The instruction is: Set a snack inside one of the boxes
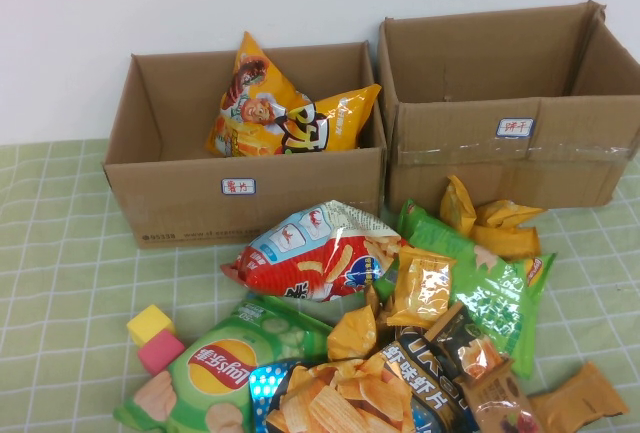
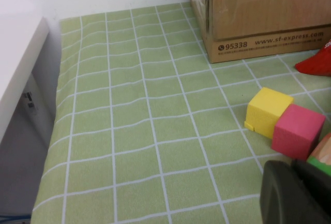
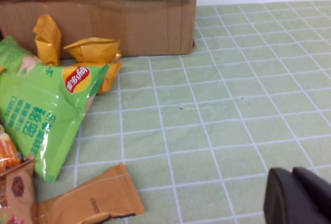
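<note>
Two open cardboard boxes stand at the back. The left box [image 1: 245,188] holds a yellow snack bag [image 1: 270,108]. The right box [image 1: 510,153] looks empty. A pile of snacks lies in front, with a red-and-white bag [image 1: 310,253], a green Lay's bag [image 1: 225,368] and a green bag [image 1: 490,288]. Neither arm shows in the high view. My left gripper [image 2: 294,169] is shut and empty, low over the cloth near the cubes. My right gripper [image 3: 292,175] is shut and empty, over bare cloth to the right of the pile.
A yellow cube [image 2: 268,110] and a pink cube [image 2: 297,131] sit left of the pile. Golden-yellow packets and the green bag [image 3: 41,105] lie near the right box [image 3: 103,22]. The green checked cloth covers the table; its left edge shows in the left wrist view.
</note>
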`<state>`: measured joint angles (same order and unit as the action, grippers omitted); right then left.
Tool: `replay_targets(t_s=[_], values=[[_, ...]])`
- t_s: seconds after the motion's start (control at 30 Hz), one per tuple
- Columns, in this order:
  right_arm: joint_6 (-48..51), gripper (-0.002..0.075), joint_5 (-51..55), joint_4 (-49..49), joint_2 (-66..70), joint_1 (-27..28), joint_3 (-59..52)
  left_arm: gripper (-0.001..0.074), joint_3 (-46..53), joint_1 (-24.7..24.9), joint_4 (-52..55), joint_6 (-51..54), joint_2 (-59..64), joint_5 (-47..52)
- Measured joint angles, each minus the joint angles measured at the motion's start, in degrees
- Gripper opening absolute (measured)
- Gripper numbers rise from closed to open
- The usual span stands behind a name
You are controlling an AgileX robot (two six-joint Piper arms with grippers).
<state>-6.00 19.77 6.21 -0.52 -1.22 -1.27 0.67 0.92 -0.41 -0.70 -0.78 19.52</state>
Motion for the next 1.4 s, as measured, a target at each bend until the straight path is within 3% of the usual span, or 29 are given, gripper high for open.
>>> replay_targets(t_s=[1.4], values=[[0.0,-0.0002,0.43,0.0,0.0,-2.17,0.13,-0.0001,0.0,0.0,-0.1,-0.1,0.0,0.0]])
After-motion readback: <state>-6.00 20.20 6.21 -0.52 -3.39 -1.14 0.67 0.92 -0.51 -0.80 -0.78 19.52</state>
